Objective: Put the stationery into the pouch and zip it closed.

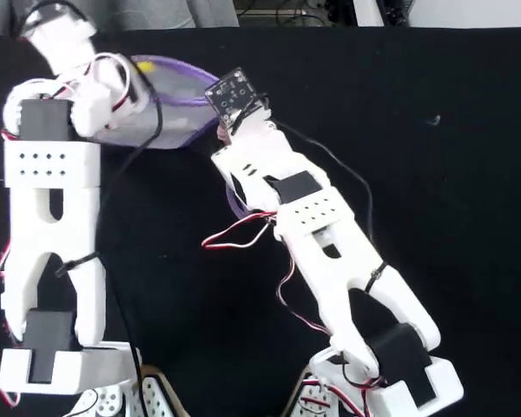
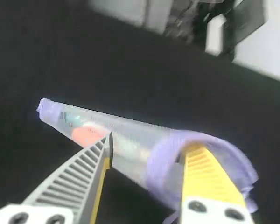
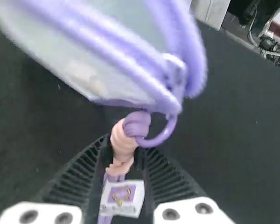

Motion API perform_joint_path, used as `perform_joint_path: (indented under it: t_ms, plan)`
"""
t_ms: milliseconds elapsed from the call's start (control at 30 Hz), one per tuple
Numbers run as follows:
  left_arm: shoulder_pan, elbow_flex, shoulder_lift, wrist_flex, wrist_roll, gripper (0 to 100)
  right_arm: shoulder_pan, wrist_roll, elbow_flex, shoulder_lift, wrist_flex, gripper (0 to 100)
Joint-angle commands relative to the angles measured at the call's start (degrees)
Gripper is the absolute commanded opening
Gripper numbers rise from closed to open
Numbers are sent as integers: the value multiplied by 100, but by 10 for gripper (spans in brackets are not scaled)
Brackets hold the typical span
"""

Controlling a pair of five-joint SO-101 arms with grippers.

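The pouch [image 1: 169, 122], clear-walled with purple trim, was seen toward the far left corner of the bench [image 1: 434, 226], between the two arms. The left hand [image 2: 151, 148] was found part open at one end of it. One yellow finger [image 2: 203, 172] was covered at its tip by the purple rim, and the other finger [image 2: 91, 172] was outside the clear wall. Through that wall an orange item [image 2: 86, 135] and something teal [image 2: 74, 120] were made out inside; what they were could not be told. At the opposite end, nearer the bench's middle, the right hand [image 3: 126, 150] was found pressed together on the zip pull [image 3: 125, 136], a pink and purple cord. Its small square tag [image 3: 121, 198] was noted lying between the ribbed fingers. The purple zip track [image 3: 98, 42] was seen just beyond that hand. Whether the zip was closed could not be judged.
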Motion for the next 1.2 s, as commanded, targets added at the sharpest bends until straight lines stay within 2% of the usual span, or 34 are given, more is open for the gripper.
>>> perform_joint_path:
  t_ms: [0,233,367,633,867,1000,1167]
  plan:
    - [523,-611,-79,-492,35,246,-26,105,-338,-92,97,11]
    - [901,-1490,1073,-527,35,247,9,105,-233,-224,1020,11]
    - [910,-2211,1855,-255,70,246,-26,105,312,-822,1020,11]
    - [664,-3943,1916,1301,44,246,-35,105,848,-1745,809,11]
    - [-215,-5191,1670,2567,18,246,-176,141,822,-1789,826,11]
    - [-637,-5534,1653,3156,-791,242,-255,149,699,-1789,835,11]
    - [-1033,-4945,1626,3165,-1714,242,-220,158,224,-1789,1363,11]
